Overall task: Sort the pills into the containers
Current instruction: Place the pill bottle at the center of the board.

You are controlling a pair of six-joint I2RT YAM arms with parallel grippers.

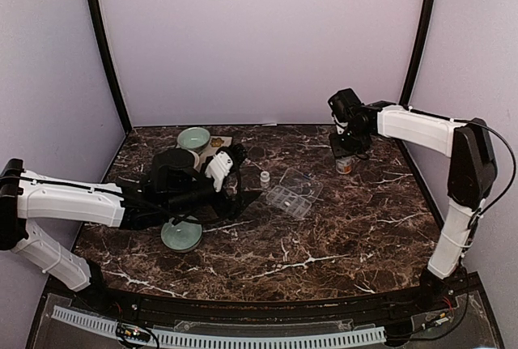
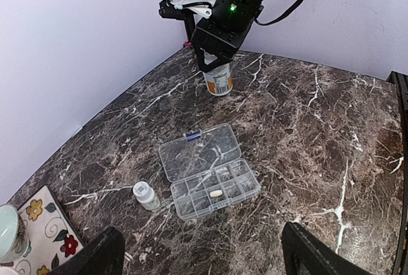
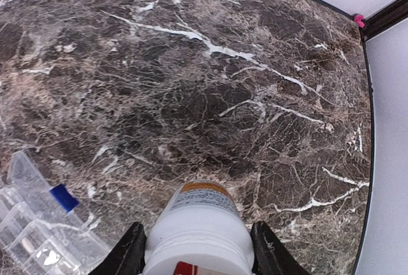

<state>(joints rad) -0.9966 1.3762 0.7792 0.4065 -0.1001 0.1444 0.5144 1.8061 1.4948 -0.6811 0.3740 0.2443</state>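
While the right tool (image 3: pixel 199 249) grips a white pill bottle (image 3: pixel 201 214), the left tool (image 2: pixel 204 256) hangs wide open near the open-lidded pill organiser (image 2: pixel 209 171).

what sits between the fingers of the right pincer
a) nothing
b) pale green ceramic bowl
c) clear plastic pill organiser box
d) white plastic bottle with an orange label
d: in the right wrist view the right pincer has a finger pressed on each side of the white plastic bottle with an orange label.

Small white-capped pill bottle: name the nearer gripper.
Left. Left gripper hovers before the small white-capped pill bottle; right gripper holds an orange-labelled bottle beyond the clear plastic organiser box.
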